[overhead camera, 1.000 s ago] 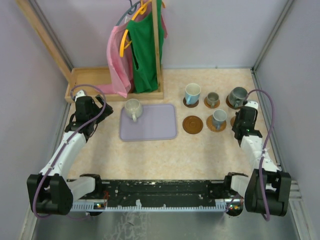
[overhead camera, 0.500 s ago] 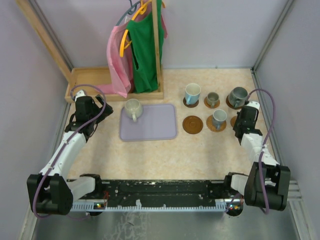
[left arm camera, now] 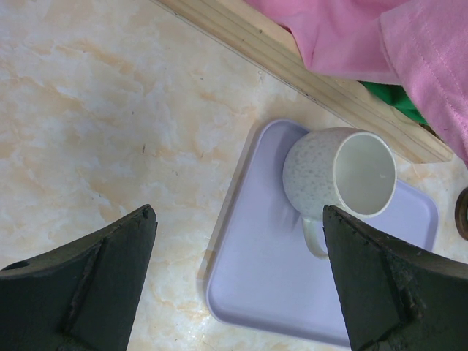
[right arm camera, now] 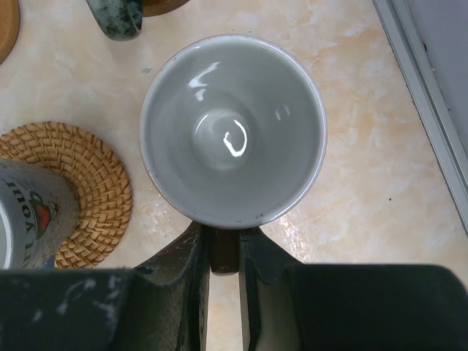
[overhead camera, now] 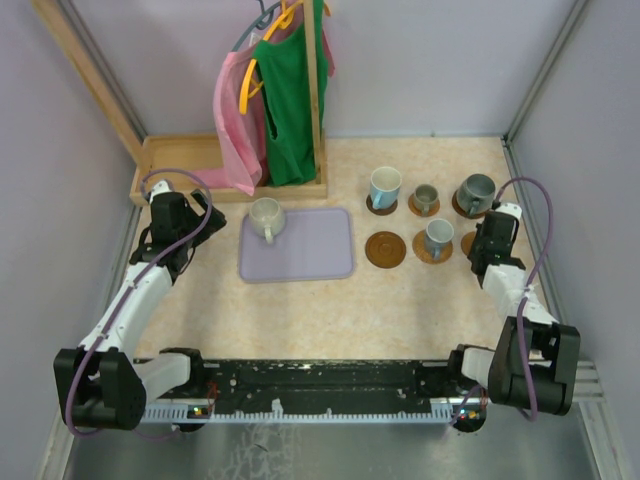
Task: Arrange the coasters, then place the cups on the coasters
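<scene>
My right gripper (right arm camera: 225, 234) is shut on the dark handle of a grey cup (right arm camera: 232, 131), seen from above with its mouth up. In the top view this gripper (overhead camera: 490, 238) hides that cup, and the edge of a brown coaster (overhead camera: 467, 242) peeks out on its left. Beside it a printed cup (right arm camera: 29, 212) stands on a woven coaster (right arm camera: 88, 183). One coaster (overhead camera: 385, 249) lies bare. Three more cups (overhead camera: 384, 186) stand on coasters behind. A pale speckled cup (left arm camera: 344, 175) sits on the lavender tray (left arm camera: 278, 292). My left gripper (left arm camera: 238, 212) hangs open near the tray's left edge.
A wooden rack base (overhead camera: 190, 165) with a pink and a green garment (overhead camera: 290, 100) on hangers stands at the back left. Grey walls close in both sides, and a metal rail (right arm camera: 431, 110) runs just right of the held cup.
My right gripper has drifted slightly rightward and farther back with the cup still in it. The left arm has not moved.
</scene>
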Robot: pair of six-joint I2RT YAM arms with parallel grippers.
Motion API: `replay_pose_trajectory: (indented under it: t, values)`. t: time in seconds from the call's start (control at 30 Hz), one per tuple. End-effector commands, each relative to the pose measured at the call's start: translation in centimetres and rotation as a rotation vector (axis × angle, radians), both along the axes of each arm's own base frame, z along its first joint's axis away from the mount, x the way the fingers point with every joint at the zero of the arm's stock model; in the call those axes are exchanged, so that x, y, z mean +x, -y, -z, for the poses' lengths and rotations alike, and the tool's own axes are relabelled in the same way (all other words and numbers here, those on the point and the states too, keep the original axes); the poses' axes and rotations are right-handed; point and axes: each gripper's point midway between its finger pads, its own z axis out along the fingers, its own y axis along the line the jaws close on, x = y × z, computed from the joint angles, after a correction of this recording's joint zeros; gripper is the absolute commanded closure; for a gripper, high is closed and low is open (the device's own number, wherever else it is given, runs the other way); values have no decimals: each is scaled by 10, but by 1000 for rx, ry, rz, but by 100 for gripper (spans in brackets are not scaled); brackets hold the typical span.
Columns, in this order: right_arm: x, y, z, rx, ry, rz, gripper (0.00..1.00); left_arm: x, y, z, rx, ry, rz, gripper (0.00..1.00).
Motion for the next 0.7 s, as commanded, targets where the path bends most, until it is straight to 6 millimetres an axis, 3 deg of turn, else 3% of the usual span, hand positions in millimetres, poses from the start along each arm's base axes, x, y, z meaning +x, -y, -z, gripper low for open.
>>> replay_pose_trajectory:
  t: [0.0,0.67]
  values:
    - [22,7,-26,-18,124,19,100,3,0,-3,-5,23,0,0]
    - [18,8,-18,-11,83,29,100,3,-2,-5,-5,26,-6,0]
